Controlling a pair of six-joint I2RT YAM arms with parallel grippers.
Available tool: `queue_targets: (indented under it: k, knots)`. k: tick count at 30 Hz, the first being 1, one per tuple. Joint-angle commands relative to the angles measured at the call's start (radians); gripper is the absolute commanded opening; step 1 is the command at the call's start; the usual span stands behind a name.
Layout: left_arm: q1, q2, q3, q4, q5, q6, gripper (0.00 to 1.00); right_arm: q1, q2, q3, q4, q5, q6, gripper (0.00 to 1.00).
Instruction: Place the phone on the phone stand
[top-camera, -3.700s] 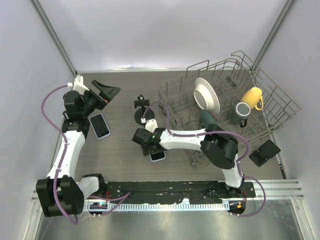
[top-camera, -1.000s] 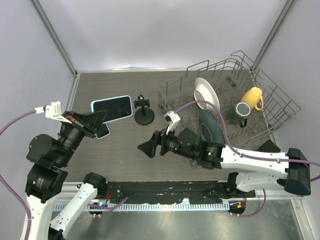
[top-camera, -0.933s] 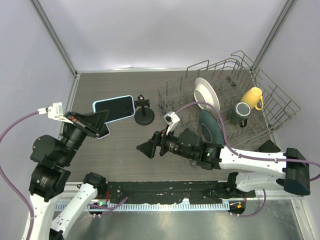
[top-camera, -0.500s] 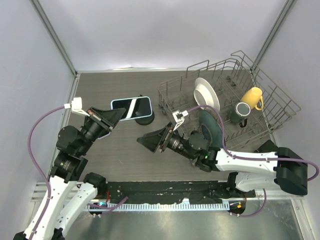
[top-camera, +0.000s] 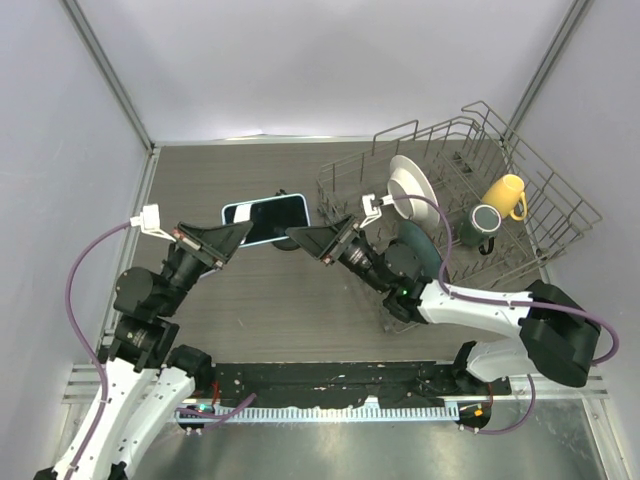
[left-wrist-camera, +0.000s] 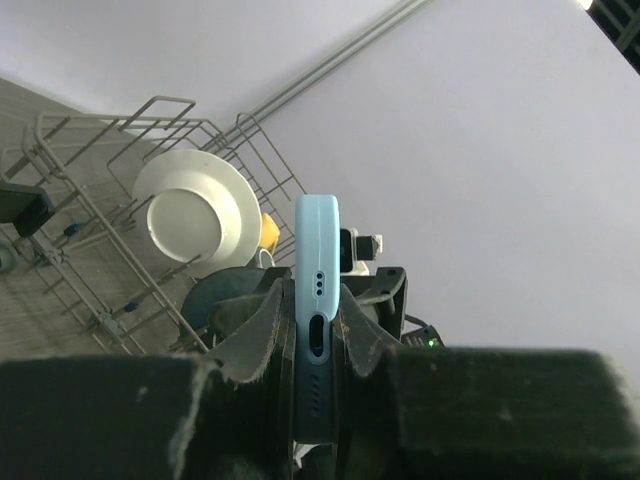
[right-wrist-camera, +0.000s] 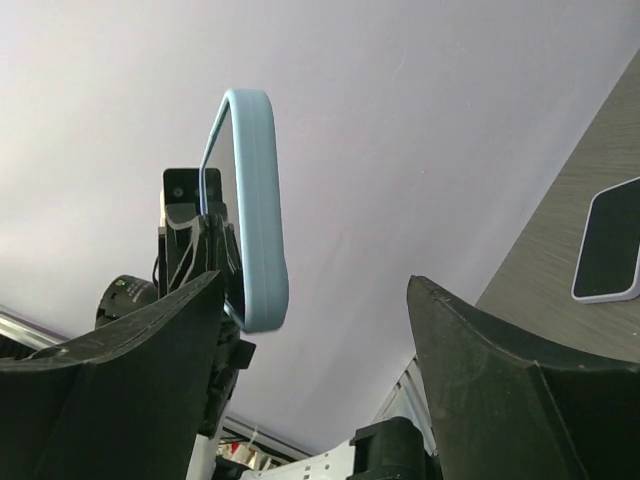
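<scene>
The phone (top-camera: 266, 219), black-screened with a pale blue rim, hangs level above the table, and my left gripper (top-camera: 236, 233) is shut on its left end. In the left wrist view the phone (left-wrist-camera: 318, 240) stands edge-on, pinched between both fingers. The phone stand (top-camera: 286, 194) is mostly hidden under the phone; only its small head and the edge of its base peek out. My right gripper (top-camera: 308, 239) is open at the phone's right end. In the right wrist view the phone (right-wrist-camera: 252, 200) stands just inside the left finger (right-wrist-camera: 150, 340), with a wide gap to the other.
A wire dish rack (top-camera: 560, 215) at the right holds a white plate (top-camera: 412, 188), a yellow mug (top-camera: 505, 195), a dark green mug (top-camera: 483, 222) and a teal dish (top-camera: 425, 255). Another phone (right-wrist-camera: 608, 245) lies flat on the table.
My left arm has carried the phone rightward until it hangs over the stand. The right gripper has swung up and left to the phone's right end, its jaws slightly narrower.
</scene>
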Motion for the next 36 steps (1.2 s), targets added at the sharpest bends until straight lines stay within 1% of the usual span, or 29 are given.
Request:
queue_targets:
  k: [1,3,6,7,8,9,10,11,12,13,14,15,16,17,18,19,20,21,22,24,25,27,28,30,31,32,33,34,36]
  knots:
    - [0.002,-0.023,-0.012,0.147,0.014,-0.043,0.0,-0.03,0.041,0.086,0.112,-0.052,0.04,0.76]
    - [0.002,-0.028,-0.018,0.139,0.009,-0.038,0.0,-0.031,0.064,0.107,0.133,-0.057,0.032,0.72]
    - [0.002,-0.034,-0.025,0.136,0.01,-0.041,0.0,-0.034,0.095,0.15,0.147,-0.118,0.005,0.55]
    - [0.0,-0.034,-0.027,0.135,0.015,-0.043,0.0,-0.033,0.101,0.168,0.15,-0.129,-0.012,0.41]
    - [0.002,-0.034,-0.028,0.118,0.021,-0.036,0.0,-0.036,0.111,0.176,0.172,-0.14,-0.026,0.33]
    - [0.0,-0.036,-0.022,0.093,0.029,-0.03,0.03,-0.039,0.12,0.184,0.184,-0.152,-0.049,0.23]
    - [0.0,-0.036,-0.012,0.058,0.029,-0.021,0.11,-0.045,0.123,0.205,0.189,-0.184,-0.071,0.0]
    - [0.002,-0.037,0.019,0.005,0.03,0.018,0.37,-0.051,0.121,0.221,0.164,-0.198,-0.13,0.0]
    - [0.002,-0.043,0.04,-0.108,0.033,0.043,0.48,-0.07,0.121,0.243,0.128,-0.221,-0.167,0.0]
    - [0.0,-0.046,0.065,-0.176,0.029,0.077,0.6,-0.082,0.124,0.314,0.077,-0.27,-0.208,0.0]
    - [0.002,-0.051,0.112,-0.232,0.026,0.107,0.74,-0.093,0.129,0.349,-0.036,-0.29,-0.292,0.0]
    - [0.0,-0.065,0.142,-0.354,0.014,0.169,0.78,-0.117,0.134,0.384,-0.091,-0.305,-0.328,0.0]
    - [0.002,-0.072,0.172,-0.417,-0.027,0.189,0.82,-0.132,0.152,0.459,-0.198,-0.327,-0.366,0.0]
    - [0.002,-0.077,0.235,-0.475,-0.055,0.201,0.87,-0.149,0.167,0.499,-0.256,-0.38,-0.391,0.0]
    - [0.002,-0.082,0.264,-0.543,-0.081,0.215,0.88,-0.169,0.184,0.541,-0.306,-0.409,-0.429,0.0]
    - [0.002,-0.08,0.295,-0.641,-0.133,0.218,0.88,-0.204,0.201,0.626,-0.407,-0.451,-0.448,0.0]
    - [0.002,-0.079,0.35,-0.69,-0.152,0.22,0.89,-0.223,0.238,0.665,-0.457,-0.516,-0.466,0.0]
    - [0.002,-0.073,0.375,-0.726,-0.172,0.22,0.89,-0.235,0.253,0.705,-0.506,-0.56,-0.521,0.0]
    - [0.0,-0.068,0.395,-0.784,-0.189,0.22,0.89,-0.257,0.273,0.789,-0.625,-0.597,-0.554,0.0]
    - [0.002,-0.06,0.435,-0.818,-0.247,0.22,0.86,-0.271,0.334,0.887,-0.763,-0.681,-0.638,0.0]
    - [0.002,-0.048,0.444,-0.847,-0.262,0.221,0.81,-0.284,0.356,0.988,-0.895,-0.704,-0.723,0.0]
    - [0.002,-0.022,0.461,-0.846,-0.283,0.235,0.79,-0.298,0.422,1.084,-1.016,-0.762,-0.797,0.0]
    - [0.002,0.021,0.467,-0.835,-0.273,0.279,0.8,-0.303,0.436,1.16,-1.105,-0.776,-0.863,0.0]
    - [0.002,0.085,0.507,-0.83,-0.226,0.342,0.84,-0.323,0.468,1.202,-1.163,-0.813,-0.905,0.0]
    - [0.002,0.17,0.525,-0.83,-0.201,0.412,0.87,-0.33,0.471,1.195,-1.173,-0.831,-0.917,0.0]
    - [0.002,0.212,0.56,-0.838,-0.148,0.446,0.88,-0.346,0.47,1.178,-1.172,-0.848,-0.913,0.0]
    - [0.0,0.261,0.577,-0.843,-0.055,0.482,0.89,-0.349,0.464,1.126,-1.161,-0.9,-0.913,0.0]
    - [0.002,0.335,0.609,-0.85,-0.016,0.555,0.88,-0.349,0.457,1.1,-1.154,-0.926,-0.939,0.0]
    - [0.002,0.398,0.628,-0.833,0.106,0.618,0.84,-0.349,0.436,1.034,-1.16,-0.994,-0.969,0.0]
